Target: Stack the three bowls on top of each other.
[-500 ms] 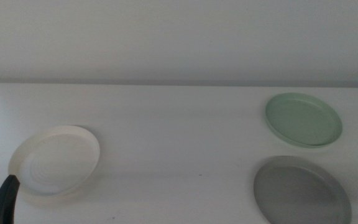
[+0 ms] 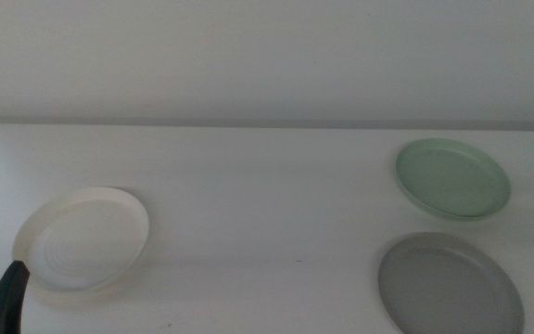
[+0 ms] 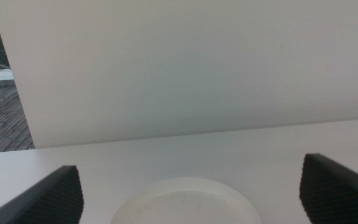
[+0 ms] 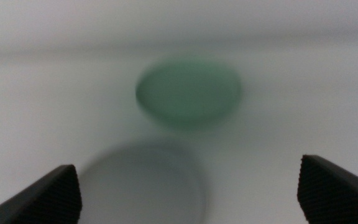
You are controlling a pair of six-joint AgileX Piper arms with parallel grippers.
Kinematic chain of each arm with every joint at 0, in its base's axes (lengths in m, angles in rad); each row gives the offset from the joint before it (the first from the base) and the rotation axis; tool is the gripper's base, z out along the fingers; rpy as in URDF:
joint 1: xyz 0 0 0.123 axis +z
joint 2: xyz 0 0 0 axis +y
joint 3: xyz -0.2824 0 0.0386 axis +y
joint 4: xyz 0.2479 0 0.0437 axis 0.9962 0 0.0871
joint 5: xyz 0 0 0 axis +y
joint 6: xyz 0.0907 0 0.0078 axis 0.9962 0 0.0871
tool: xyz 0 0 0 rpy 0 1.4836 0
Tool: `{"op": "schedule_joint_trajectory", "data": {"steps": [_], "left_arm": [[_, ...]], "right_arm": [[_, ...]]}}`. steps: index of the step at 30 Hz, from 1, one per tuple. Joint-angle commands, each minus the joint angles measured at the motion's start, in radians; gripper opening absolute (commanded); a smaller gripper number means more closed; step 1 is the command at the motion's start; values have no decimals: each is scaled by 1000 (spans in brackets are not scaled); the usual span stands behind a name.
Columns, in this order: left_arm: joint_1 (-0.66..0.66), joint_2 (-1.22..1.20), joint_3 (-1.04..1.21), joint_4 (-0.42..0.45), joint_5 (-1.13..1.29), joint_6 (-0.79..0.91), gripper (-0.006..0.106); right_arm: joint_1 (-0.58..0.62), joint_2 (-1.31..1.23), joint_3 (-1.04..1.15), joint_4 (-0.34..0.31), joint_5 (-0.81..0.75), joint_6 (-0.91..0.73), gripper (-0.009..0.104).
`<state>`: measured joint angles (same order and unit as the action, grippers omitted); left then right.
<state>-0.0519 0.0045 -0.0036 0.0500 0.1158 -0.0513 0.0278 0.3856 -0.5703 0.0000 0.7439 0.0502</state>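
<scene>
No text, label, brand, number or sign can be read on anything in any view.

Left gripper [image 3: 191,193] is sitting low at the near left corner of the table, jaws spread wide apart and holding nothing. Right gripper [image 4: 190,190] is hanging out of the middle view, jaws likewise gaping wide, nothing between them.

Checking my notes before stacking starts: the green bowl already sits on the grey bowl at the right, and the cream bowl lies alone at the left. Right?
Not quite. The green bowl is not on the grey bowl; it lies on the table behind it, apart, as the middle view shows. The cream bowl does lie alone at the left.
</scene>
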Motion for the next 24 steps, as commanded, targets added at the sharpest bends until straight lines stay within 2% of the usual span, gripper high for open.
{"op": "schedule_joint_trajectory", "data": {"steps": [1,5,13,18,24], "left_arm": [[-6,-41,42,-6,-14,0,94],[-6,-41,42,-6,-14,0,94],[-6,-41,42,-6,-14,0,94],[-6,-41,42,-6,-14,0,94],[-6,-41,42,-6,-14,0,94]], "right_arm": [[-9,121,-114,11,229,-11,93],[-9,232,-178,16,266,43,93],[-9,351,-179,80,303,47,93],[-9,590,-285,78,398,38,88],[-9,897,-382,64,349,25,86]]}}
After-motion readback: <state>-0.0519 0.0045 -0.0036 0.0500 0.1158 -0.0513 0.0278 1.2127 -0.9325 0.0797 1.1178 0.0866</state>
